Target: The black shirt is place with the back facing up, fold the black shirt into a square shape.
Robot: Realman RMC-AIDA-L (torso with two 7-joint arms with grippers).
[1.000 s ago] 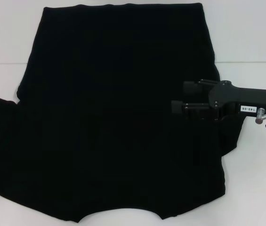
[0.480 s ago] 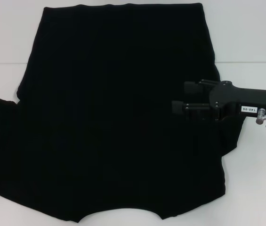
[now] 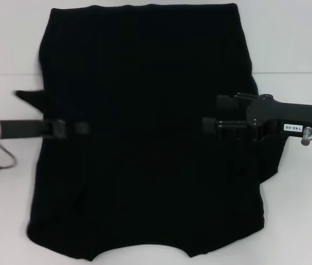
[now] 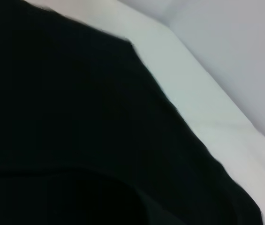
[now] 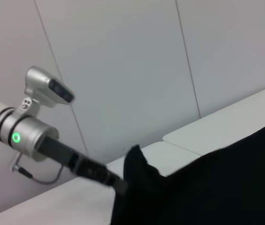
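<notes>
The white surface (image 3: 294, 44) carries the black shirt (image 3: 144, 110), which I see spread flat across most of it, hem at the far edge and neckline curve at the near edge. Its left side looks folded inward, giving a fairly straight left edge; I judge the right side and the lengthwise folds are not yet done, so the square is less than half made. My left hand (image 3: 70, 128) sits over the shirt's left portion, blurred, with a peak of cloth lifted beside it; I cannot tell whether it grips. My right hand (image 3: 213, 116) lies over the shirt's right edge at mid-height, its fingers fully open, holding nothing that I can see.
</notes>
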